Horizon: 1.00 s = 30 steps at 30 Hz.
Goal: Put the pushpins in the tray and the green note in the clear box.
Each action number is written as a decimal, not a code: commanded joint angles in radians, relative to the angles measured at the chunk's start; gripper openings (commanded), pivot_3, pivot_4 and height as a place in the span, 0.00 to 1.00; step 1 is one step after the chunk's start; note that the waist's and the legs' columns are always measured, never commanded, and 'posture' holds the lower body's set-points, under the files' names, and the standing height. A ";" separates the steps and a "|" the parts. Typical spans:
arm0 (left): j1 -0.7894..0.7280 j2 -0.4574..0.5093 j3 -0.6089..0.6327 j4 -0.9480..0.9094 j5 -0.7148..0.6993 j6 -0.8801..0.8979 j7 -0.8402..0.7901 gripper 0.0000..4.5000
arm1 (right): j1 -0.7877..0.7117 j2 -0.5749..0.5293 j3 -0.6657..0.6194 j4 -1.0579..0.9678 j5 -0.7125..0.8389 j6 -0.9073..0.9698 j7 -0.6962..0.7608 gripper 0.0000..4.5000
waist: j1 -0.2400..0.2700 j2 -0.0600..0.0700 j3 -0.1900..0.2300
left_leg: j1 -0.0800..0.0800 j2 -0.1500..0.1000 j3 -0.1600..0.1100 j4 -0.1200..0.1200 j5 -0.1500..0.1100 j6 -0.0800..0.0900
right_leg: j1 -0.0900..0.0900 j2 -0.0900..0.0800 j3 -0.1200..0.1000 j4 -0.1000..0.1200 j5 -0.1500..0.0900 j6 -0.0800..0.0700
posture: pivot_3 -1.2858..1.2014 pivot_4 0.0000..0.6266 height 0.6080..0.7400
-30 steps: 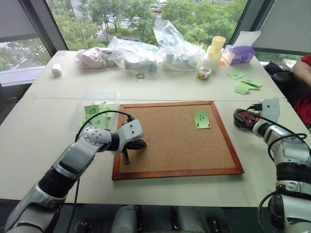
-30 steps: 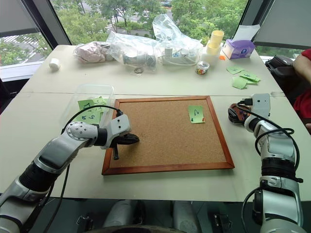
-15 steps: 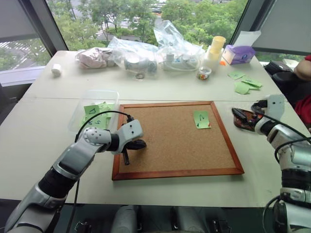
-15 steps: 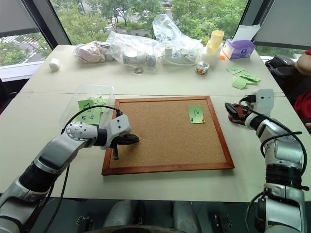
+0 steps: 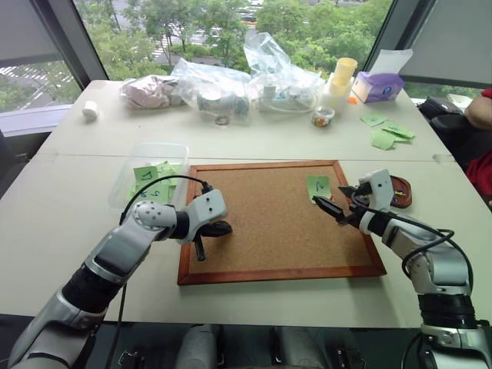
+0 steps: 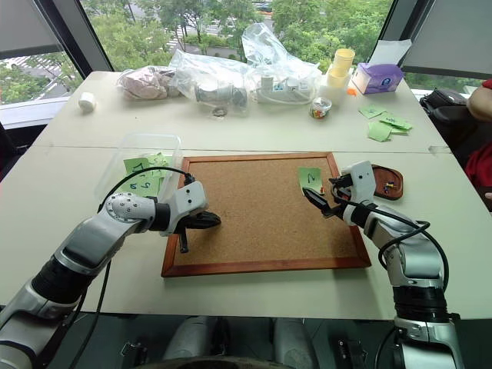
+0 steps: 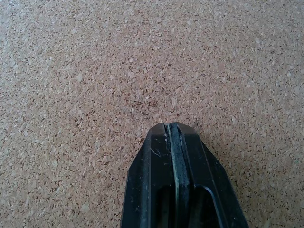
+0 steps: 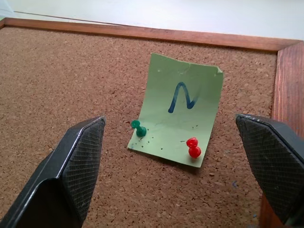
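Note:
The green note (image 8: 178,115) marked with a 2 lies on the corkboard (image 5: 261,231) near its far right corner. Two pushpins stick in the note's near edge, a green one (image 8: 139,128) and a red one (image 8: 193,147). My right gripper (image 5: 332,200) hovers open just in front of the note, one finger to either side of it, holding nothing. The small reddish-brown tray (image 6: 389,187) sits right of the board, behind that wrist. The clear box (image 5: 150,173), with several green notes inside, stands off the board's far left corner. My left gripper (image 5: 223,227) is shut and empty, tip on the cork.
Clear plastic bags (image 5: 231,84), stacked cups (image 5: 342,77) and a purple tissue box (image 5: 377,86) line the far table edge. Loose green notes (image 5: 388,134) lie at the back right. A person's arm (image 5: 480,111) shows at the right edge.
My right gripper has swung left from over the tray to the corkboard, now facing the note. The left arm has stayed still.

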 commanded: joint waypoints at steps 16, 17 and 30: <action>0.016 -0.001 -0.032 0.004 0.014 0.020 -0.003 0.00 | -0.006 0.038 -0.067 -0.010 0.025 -0.046 -0.035 0.03 | -0.001 0.000 0.000 | 0.000 0.000 0.000 0.000 0.000 0.000 | 0.000 0.000 0.000 0.000 0.000 0.000 | 0.52 0.24 0.96; 0.016 0.000 -0.034 0.004 0.014 0.020 -0.004 0.00 | -0.007 0.043 -0.075 -0.014 0.026 -0.053 -0.042 0.03 | -0.001 0.000 0.000 | 0.000 0.000 0.000 0.000 0.000 0.000 | 0.000 0.000 0.000 0.000 0.000 0.000 | 0.52 0.24 0.96; 0.022 0.010 -0.046 0.004 0.023 0.015 -0.021 0.00 | -0.035 0.068 -0.189 -0.019 0.078 -0.097 -0.116 0.03 | -0.003 0.000 0.000 | 0.000 0.001 0.000 0.000 0.000 0.000 | 0.000 0.000 0.000 0.000 0.000 0.000 | 0.52 0.24 0.96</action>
